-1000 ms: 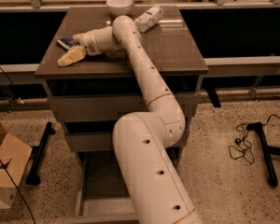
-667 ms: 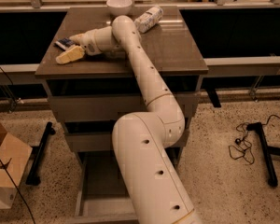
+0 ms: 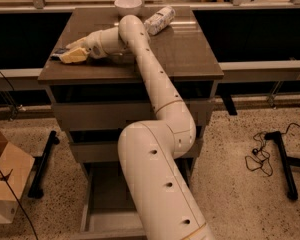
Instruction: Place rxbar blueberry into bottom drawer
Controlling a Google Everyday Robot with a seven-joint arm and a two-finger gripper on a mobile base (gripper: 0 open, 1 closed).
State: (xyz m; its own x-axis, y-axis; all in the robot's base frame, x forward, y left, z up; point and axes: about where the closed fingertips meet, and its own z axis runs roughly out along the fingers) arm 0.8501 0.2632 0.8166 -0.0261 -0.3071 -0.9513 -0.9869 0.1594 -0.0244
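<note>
The rxbar blueberry (image 3: pixel 59 52) shows only as a dark blue sliver at the left edge of the brown cabinet top (image 3: pixel 185 49). My gripper (image 3: pixel 70 51) is right at the bar, low over the cabinet top, and covers most of it. The cream arm runs from the bottom of the view up across the cabinet to that corner. The bottom drawer (image 3: pixel 106 196) is pulled out at floor level. Its grey inner tray shows to the left of my arm, which hides its right part.
A white bowl (image 3: pixel 128 5) stands at the back of the cabinet top, and a white plastic bottle (image 3: pixel 159 20) lies on its side next to it. A cardboard box (image 3: pixel 2 184) sits on the floor at left. A black stand and cables (image 3: pixel 270 151) are at right.
The gripper has stayed at the bar on the left of the cabinet top, with barely any shift. The bar has shifted a little to the left and toward the front, and the drawer has not moved.
</note>
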